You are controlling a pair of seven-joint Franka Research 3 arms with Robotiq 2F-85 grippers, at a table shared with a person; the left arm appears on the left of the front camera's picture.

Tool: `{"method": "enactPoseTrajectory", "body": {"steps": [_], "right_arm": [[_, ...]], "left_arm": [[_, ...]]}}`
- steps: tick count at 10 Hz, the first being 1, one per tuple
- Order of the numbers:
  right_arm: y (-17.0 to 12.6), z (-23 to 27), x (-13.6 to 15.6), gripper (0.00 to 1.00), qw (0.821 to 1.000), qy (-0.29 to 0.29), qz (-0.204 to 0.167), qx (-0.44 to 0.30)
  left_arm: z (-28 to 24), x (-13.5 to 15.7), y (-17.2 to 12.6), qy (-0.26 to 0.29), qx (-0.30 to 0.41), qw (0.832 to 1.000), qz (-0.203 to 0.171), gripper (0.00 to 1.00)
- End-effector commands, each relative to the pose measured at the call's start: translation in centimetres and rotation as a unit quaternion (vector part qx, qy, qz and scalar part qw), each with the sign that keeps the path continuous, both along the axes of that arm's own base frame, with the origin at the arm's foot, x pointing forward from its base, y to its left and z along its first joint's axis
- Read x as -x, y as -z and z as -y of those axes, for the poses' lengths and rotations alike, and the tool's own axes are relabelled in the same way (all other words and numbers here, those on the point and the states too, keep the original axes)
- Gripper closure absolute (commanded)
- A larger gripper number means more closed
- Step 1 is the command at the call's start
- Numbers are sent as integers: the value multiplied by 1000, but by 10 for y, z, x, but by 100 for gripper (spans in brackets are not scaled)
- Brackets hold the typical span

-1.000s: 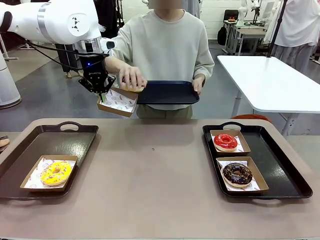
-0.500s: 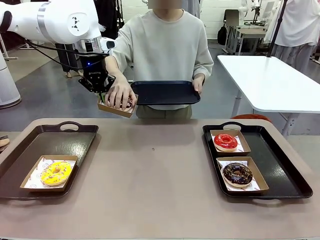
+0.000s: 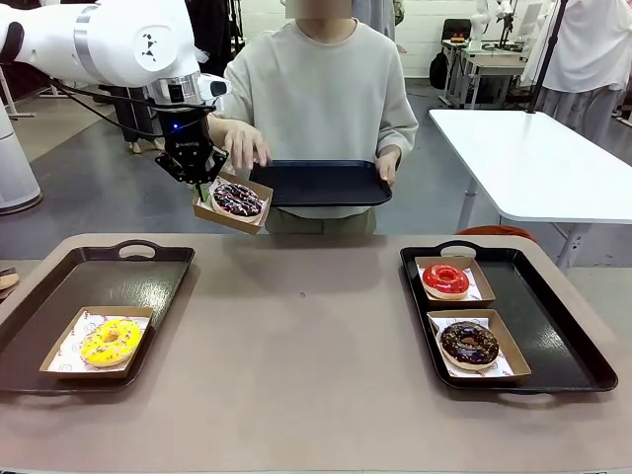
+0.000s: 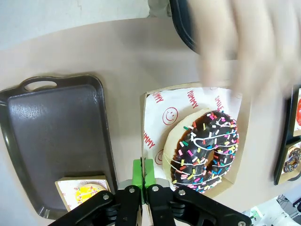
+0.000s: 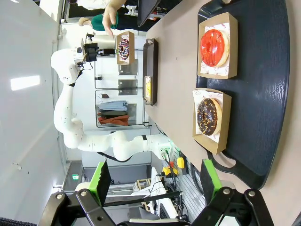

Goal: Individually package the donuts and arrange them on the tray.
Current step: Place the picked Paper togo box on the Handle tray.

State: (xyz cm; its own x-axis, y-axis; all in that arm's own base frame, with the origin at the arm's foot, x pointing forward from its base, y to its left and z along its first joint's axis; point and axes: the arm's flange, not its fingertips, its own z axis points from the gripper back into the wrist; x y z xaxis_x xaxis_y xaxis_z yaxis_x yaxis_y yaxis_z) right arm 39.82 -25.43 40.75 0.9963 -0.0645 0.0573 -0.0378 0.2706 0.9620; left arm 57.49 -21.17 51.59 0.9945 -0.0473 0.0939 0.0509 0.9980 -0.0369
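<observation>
Lifted off since a half-second ago, the person's hand (image 3: pixel 240 144) leaves the sprinkled purple-dark ring donut (image 3: pixel 237 198) in the shallow brown cardboard box (image 3: pixel 232 204), pinched by the left end effector (image 3: pixel 200 191) at ten o'clock above the tabletop (image 3: pixel 306 336); next, probably, lowering it onto the left dark tray (image 3: pixel 94 296).

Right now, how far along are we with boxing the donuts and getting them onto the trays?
Done: the red donut and chocolate donut sit boxed on the right tray; the yellow donut sits boxed on the left tray. In hand: the left claw holds a box with the sprinkled donut in it. Left: setting that box on a tray.
</observation>
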Motion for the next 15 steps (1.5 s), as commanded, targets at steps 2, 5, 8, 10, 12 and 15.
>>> {"method": "enactPoseTrajectory", "body": {"steps": [2, 5, 8, 10, 12, 15], "right_arm": [[-1, -2, 2, 0, 1000, 5, -2, 3], [-1, -2, 2, 0, 1000, 5, -2, 3], [-1, -2, 2, 0, 1000, 5, -2, 3], [-1, -2, 2, 0, 1000, 5, -2, 3], [-1, -2, 2, 0, 1000, 5, -2, 3], [-1, -2, 2, 0, 1000, 5, -2, 3]], "left_arm": [[-1, 2, 0, 2, 5, 1000, 5, 100], [0, 0, 0, 0, 0, 1000, 0, 99], [-76, 26, -4, 17, -19, 1000, -11, 99], [-124, 37, 6, 15, -4, 1000, -9, 99], [-163, 45, 32, 13, 7, 1000, -18, 99], [-185, 45, 73, 8, 28, 1000, 11, 99]]}}
